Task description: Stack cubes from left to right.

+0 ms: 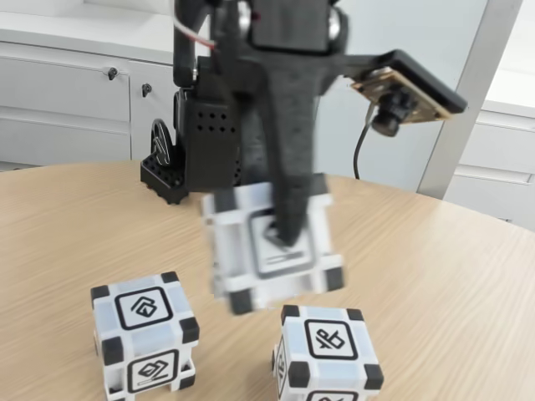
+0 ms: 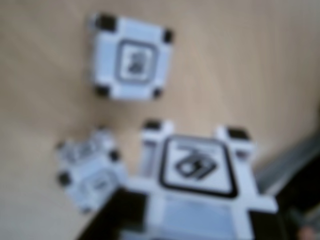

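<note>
Overhead, the matte black gripper [image 1: 288, 238] clamps a blurred glossy plastic cube [image 1: 272, 251] above two boxy cubes [image 1: 144, 338] [image 1: 328, 351] on the wood-grain table [image 1: 435, 276].

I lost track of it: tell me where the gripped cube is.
In the fixed view, the gripped cube hangs in the gripper above the table, behind and between the two resting cubes.

In the fixed view, one cube [image 1: 272, 251] apparently hangs above the table [image 1: 451, 276], behind two cubes [image 1: 144, 344] [image 1: 328, 355] resting side by side.
</note>
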